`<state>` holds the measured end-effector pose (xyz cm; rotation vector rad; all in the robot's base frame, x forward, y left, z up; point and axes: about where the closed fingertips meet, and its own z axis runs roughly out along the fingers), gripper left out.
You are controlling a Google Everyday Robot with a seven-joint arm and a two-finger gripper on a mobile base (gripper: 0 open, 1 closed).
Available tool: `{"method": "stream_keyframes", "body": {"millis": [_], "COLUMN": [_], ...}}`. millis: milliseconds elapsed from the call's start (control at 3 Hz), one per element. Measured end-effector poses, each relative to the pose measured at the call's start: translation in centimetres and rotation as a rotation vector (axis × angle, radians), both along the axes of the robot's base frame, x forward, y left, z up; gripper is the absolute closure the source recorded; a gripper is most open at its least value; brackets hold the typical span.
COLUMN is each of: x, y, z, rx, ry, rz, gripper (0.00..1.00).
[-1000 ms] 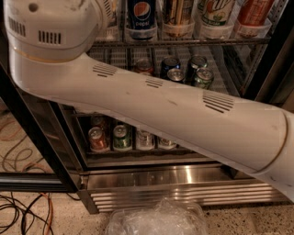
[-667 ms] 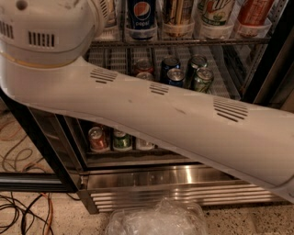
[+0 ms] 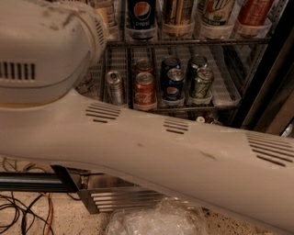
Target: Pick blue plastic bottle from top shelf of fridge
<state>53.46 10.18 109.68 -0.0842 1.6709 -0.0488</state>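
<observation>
The robot's white plastic arm (image 3: 151,147) has sunk lower than a second ago, and its round joint housing (image 3: 46,50) now fills the upper left. The middle rack's small cans (image 3: 144,89) are uncovered, while the bottom rack's cans have gone behind the arm. The gripper is hidden behind the joint housing; it is shut, and any load cannot be told. On the grey wire top shelf (image 3: 193,41) of the black-framed glass-door fridge (image 3: 271,92), just right of the dark blue Pepsi bottle (image 3: 141,16), the clear plastic bottle of amber-brown tea (image 3: 178,13) stands upright. Its long axis is vertical, with neck and label cut off above.
</observation>
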Motion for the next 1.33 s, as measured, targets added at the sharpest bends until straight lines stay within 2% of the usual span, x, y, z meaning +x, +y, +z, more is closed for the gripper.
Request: {"method": "stream_keyframes", "body": {"millis": [333,667,1000,1333], "x": [-2.6,-4.5,-6.1,-7.3], "y": [-0.2,-1.5,-2.9,-4.7], "z": [-1.3,-2.8,-5.0,-6.9], "rx": [0.025,0.078,0.112,0.152], "ry": [0.039,0.078,0.145,0.198], "rz": [0.016,0.02,0.025,0.003], "gripper": [1.0,1.0,1.0,1.0]}}
